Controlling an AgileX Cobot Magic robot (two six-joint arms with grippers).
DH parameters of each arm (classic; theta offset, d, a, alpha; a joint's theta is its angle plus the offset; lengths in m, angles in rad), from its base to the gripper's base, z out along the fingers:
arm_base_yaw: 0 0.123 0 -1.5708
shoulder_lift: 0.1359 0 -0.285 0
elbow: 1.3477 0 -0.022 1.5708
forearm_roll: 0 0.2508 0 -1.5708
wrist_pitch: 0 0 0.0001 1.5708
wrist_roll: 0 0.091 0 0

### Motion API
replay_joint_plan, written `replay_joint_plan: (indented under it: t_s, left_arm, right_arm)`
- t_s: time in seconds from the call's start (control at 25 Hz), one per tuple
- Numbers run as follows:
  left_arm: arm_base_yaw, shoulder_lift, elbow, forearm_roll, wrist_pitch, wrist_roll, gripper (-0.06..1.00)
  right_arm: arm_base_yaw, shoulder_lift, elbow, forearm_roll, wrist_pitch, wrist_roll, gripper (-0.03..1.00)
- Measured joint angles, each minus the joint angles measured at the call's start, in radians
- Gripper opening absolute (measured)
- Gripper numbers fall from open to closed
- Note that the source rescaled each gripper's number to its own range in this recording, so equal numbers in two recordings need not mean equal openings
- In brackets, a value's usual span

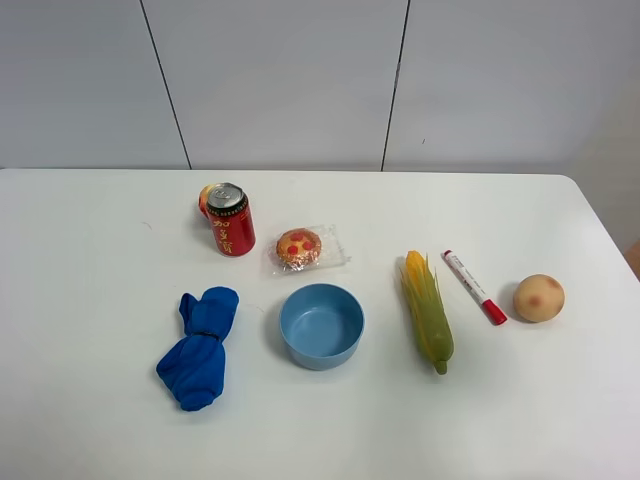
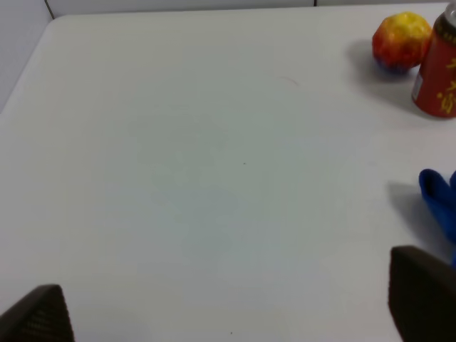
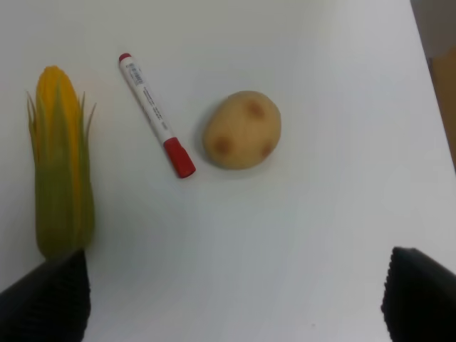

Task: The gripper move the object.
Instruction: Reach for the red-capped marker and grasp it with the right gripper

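From above: the red can bears yellow characters I can't read. The marker pen, white with a red cap, lies between corn cob and potato, on the right of the bench.

Left wrist: left hand spread wide, empty.

Right wrist: right hand wide, empty; the pen's dark printing is too small to read.

I can make out yellow characters on the red can and fine print on the marker ahead of my right gripper, but none of it is legible.
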Motion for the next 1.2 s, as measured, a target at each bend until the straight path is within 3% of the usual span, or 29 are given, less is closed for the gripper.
replay_joint_plan:
  t_s: [0.2,0.92,1.2]
  left_arm:
    - [0.000,0.000,0.000,0.000,0.000,0.000,1.00]
    - [0.000,0.000,0.000,0.000,0.000,-0.001,1.00]
    - [0.000,0.000,0.000,0.000,0.000,-0.001,1.00]
  right_arm:
    - [0.003,0.195,-0.094,0.000,0.000,-0.082,0.77]
    - [0.003,0.601,-0.160,0.021,-0.076,-0.089,0.85]
    - [0.003,0.727,-0.160,0.093,-0.078,-0.221,0.85]
